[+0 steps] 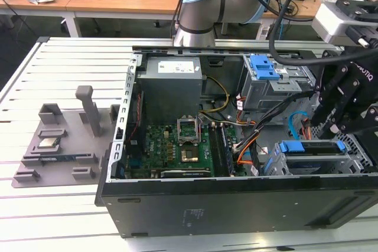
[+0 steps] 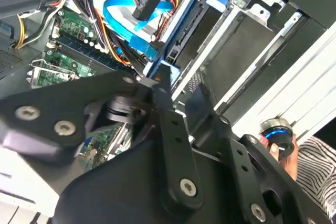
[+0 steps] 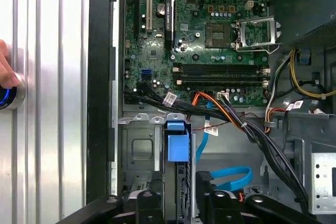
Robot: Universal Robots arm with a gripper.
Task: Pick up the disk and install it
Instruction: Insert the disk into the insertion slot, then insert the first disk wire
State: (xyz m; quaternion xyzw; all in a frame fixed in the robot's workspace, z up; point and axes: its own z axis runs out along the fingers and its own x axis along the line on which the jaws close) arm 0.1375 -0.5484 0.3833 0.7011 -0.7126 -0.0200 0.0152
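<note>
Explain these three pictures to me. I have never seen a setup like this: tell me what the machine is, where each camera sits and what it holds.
The machine is a robot arm with a black hand for grasping. The exterior view looks from off the arm at an open computer case lying on a slatted metal table; beside it, toward that view's left, a grey tray carries a small chip. Both wrist views come from cameras riding on the arm, looking into the case. There the hand is at the disk, which stands on edge with its blue bracket in the drive bay. Whether the hand grips it, I cannot tell.
</note>
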